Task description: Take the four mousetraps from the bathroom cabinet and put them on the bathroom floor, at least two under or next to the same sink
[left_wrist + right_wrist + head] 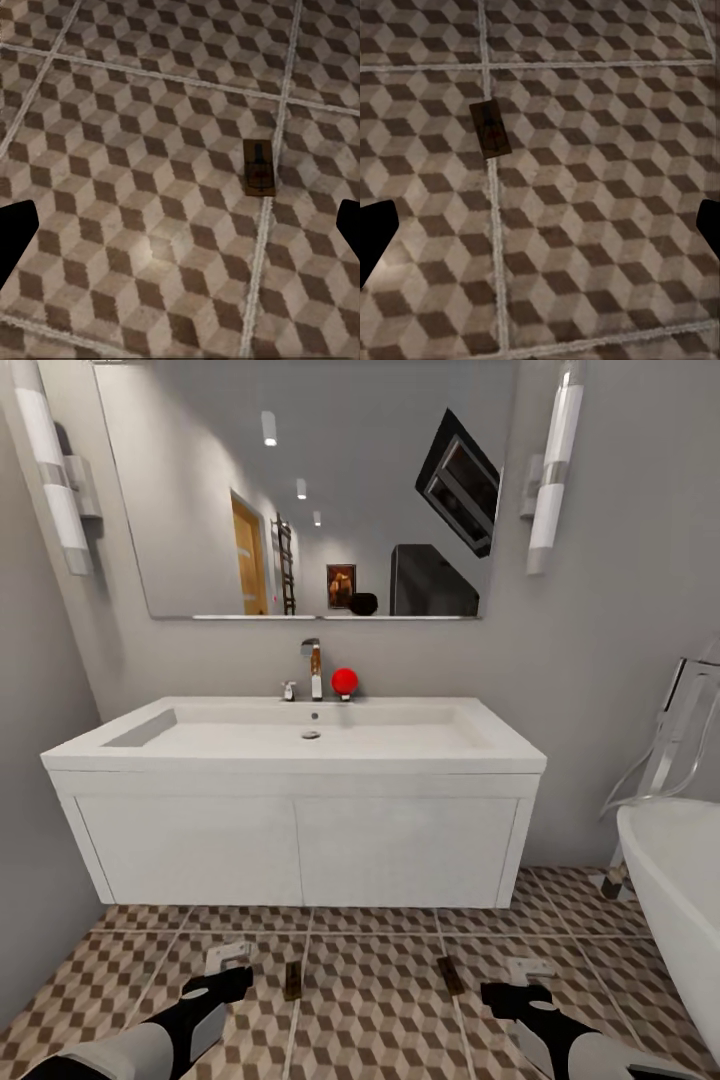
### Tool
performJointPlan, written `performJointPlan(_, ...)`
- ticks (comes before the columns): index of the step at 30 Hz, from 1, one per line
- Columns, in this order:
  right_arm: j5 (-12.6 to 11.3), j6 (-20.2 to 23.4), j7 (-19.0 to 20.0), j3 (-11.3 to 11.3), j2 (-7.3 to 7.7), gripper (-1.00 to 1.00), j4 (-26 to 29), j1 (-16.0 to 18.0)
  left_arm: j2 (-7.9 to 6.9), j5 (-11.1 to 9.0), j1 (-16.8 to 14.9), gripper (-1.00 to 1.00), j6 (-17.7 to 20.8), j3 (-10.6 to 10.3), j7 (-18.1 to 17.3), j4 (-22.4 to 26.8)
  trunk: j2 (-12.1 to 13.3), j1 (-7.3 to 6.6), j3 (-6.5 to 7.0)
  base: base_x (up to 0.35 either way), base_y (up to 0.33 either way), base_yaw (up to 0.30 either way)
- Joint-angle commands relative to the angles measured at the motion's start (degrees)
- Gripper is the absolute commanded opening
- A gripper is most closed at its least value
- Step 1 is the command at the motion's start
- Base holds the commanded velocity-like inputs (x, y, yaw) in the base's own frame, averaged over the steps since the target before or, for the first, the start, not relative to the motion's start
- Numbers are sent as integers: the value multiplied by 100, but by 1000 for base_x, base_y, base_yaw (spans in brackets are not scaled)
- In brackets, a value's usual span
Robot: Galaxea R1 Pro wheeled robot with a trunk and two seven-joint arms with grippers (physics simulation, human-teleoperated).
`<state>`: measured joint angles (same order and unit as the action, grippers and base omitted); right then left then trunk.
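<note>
Two mousetraps lie flat on the cube-pattern bathroom floor [380, 1010] in front of the sink [300, 745]: one dark-brown board [292, 980] left of centre, the other [450, 975] right of centre. My left gripper [228, 962] hovers low just left of the first trap [259, 169]; its dark fingers [15, 236] stand wide apart, open and empty. My right gripper [528, 972] hovers right of the second trap [490, 129], also open and empty, its fingers [375, 236] spread wide. The cabinet is in view; no other mousetraps are seen.
The white panelled vanity [300, 850] hangs on the grey wall with a chrome tap [313, 665] and a red round object [344, 680] on the basin's back edge. A white tub [680, 890] stands at the right. A grey wall [30, 840] closes the left side.
</note>
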<state>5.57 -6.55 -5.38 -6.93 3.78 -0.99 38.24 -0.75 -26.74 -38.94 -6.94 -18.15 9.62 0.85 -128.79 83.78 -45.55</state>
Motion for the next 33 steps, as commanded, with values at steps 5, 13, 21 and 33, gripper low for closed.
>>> performJointPlan(5,62,-1,-5,-46,37,100,-57,-28,-8,-66,10,100,4,-49,9,-19,199,-112,84,0,0,0)
performJointPlan(13,66,5,-3,-46,59,100,-82,-648,-7,-83,198,100,40,-49,5,-47,520,-287,228,0,0,0)
performJointPlan(21,66,10,2,-46,61,100,-85,-1251,-7,-85,561,100,49,-49,5,-56,841,-463,372,0,0,0)
performJointPlan(33,67,16,-18,-46,62,100,-93,-1957,-7,-86,1176,100,57,-46,4,-58,1322,-727,587,0,0,0)
